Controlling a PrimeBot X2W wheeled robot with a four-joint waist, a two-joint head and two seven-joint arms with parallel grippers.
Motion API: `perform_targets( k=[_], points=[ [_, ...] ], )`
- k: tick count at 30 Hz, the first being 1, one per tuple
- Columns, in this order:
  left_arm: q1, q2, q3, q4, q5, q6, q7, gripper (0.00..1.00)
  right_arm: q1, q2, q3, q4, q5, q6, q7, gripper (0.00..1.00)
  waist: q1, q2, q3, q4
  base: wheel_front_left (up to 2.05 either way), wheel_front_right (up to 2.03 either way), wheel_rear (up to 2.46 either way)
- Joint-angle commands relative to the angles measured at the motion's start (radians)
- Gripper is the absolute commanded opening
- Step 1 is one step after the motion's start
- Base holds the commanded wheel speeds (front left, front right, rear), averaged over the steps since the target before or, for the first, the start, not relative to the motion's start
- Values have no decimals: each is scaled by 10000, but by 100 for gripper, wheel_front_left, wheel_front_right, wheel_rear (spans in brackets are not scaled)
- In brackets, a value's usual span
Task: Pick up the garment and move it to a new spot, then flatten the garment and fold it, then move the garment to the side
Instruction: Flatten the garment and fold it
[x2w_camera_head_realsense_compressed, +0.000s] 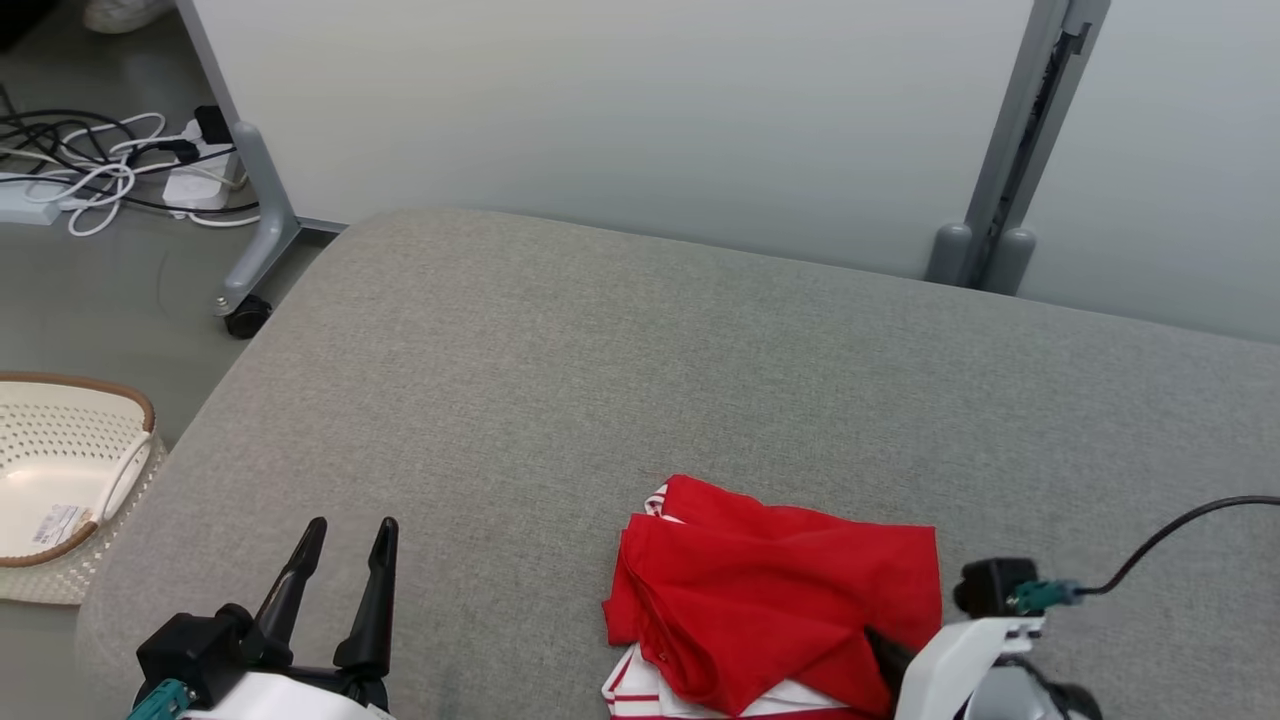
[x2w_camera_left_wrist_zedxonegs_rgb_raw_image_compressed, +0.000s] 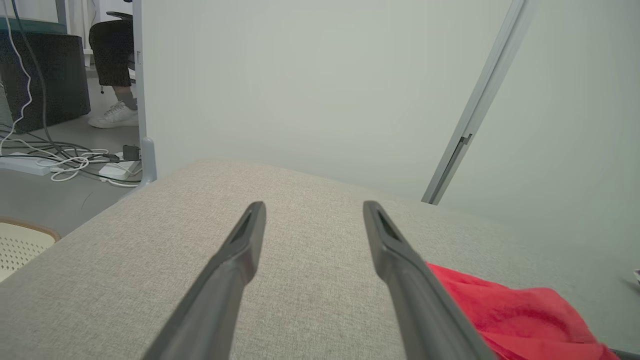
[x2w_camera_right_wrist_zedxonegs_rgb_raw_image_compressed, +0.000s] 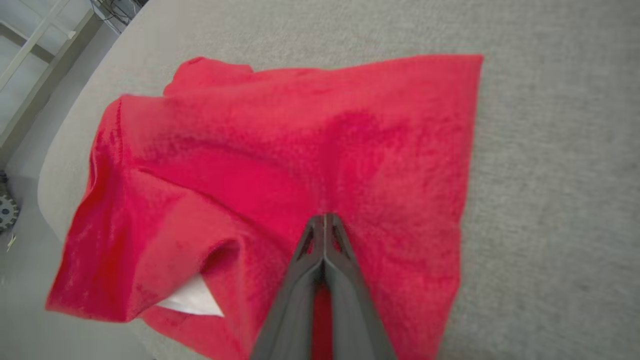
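The right tool (x2w_camera_right_wrist_zedxonegs_rgb_raw_image_compressed: 325, 220) sits at the near edge, its two fingers pressed together with a pinch of the garment (x2w_camera_right_wrist_zedxonegs_rgb_raw_image_compressed: 280, 150) caught between them. A crease runs away from the tips, which suggests the cloth is gripped rather than only touched. In the head view the same tool (x2w_camera_head_realsense_compressed: 882, 642) meets the garment's (x2w_camera_head_realsense_compressed: 780, 590) near right corner. A corner is a sensible hold for adjusting the top layer.

The garment is red with white-striped parts showing under its near side. It lies loosely doubled over on the cushion (x2w_camera_head_realsense_compressed: 560, 380), close to the front edge and right of the middle. It looks already folded into a bundle, so I judge this to be an adjustment of its top layer.

The left tool (x2w_camera_head_realsense_compressed: 353, 527) is well apart to the left, hovering over bare cushion with its fingers spread wide and nothing between them. The left wrist view shows that tool (x2w_camera_left_wrist_zedxonegs_rgb_raw_image_compressed: 314, 206) the same way, with the garment (x2w_camera_left_wrist_zedxonegs_rgb_raw_image_compressed: 500, 310) off to its right. It is probably waiting to take a second corner.

Beyond the garment the cushion has broad bare room for a new spot. A basket (x2w_camera_head_realsense_compressed: 100, 385) stands on the floor to the left, and a partition (x2w_camera_head_realsense_compressed: 600, 100) with cables (x2w_camera_head_realsense_compressed: 100, 170) beside it closes the back.
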Motion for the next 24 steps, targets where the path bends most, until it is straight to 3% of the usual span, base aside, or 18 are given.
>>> perform_targets(
  k=[1,6,13,17,24],
  points=[
    [-179,34,22,22,-38,-15,-41,100,192,5,133,-135,67,5,148,0,0,0,-5,49,0,0,0],
    [-130,67,27,62,-60,-15,-41,100,701,55,1232,-1153,831,5,930,0,0,0,-31,186,0,0,0],
    [-153,20,24,111,-48,-16,-41,100,944,44,2776,-2128,1286,5,1160,0,0,0,-29,155,0,0,0],
    [-178,-3,12,121,-62,-16,-41,100,829,43,3589,-2404,1839,5,851,0,0,0,-15,69,0,0,0],
    [-139,-22,29,93,-92,-16,-41,100,359,-401,3381,-2798,2090,5,-366,0,0,0,-2,-274,0,0,0]
  ],
)
